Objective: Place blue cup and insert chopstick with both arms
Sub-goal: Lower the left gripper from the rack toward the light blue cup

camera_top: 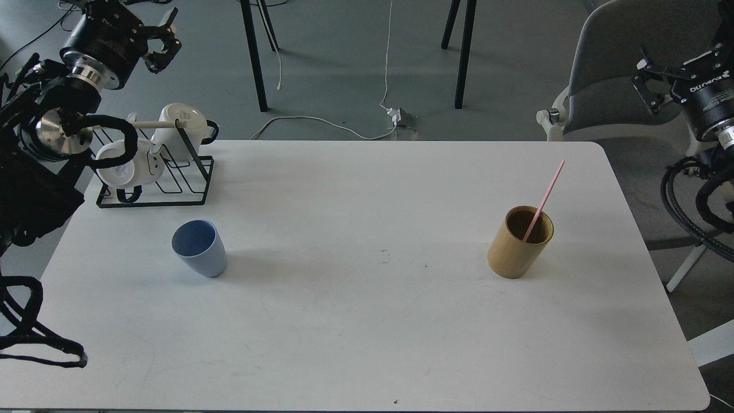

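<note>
The left gripper [163, 43] hangs high at the far left corner, above the floor beyond the table, its two black fingers spread apart with nothing between them. Behind it the arm is a thick black cylinder with a bright silver ring, trailed by looped black cables. The right gripper [651, 80] sits at the right edge, in front of a grey chair [625, 63]; its thin black fingers also stand apart and hold nothing. Both are well away from anything on the table.

Just below the left arm, at the table's far left corner, a black wire rack [172, 186] holds glossy white mugs [178, 129] tipped on their sides, with a pale rod across its top. Nearer, on the left side of the table, the blue cup [200, 248] stands upright, mouth open: matte, light blue, tapering toward its base, no handle.

Well apart from it, on the right side, stands a tan bamboo holder [516, 246], a smooth straight-walled cylinder with a dark inside. The chopstick [549, 195], a thin straight pink stick, rests in the holder, leaning on the far rim, its upper end pointing away and to the right.

The table [367, 332] is white, flat, with rounded corners and faint scuffs.
</note>
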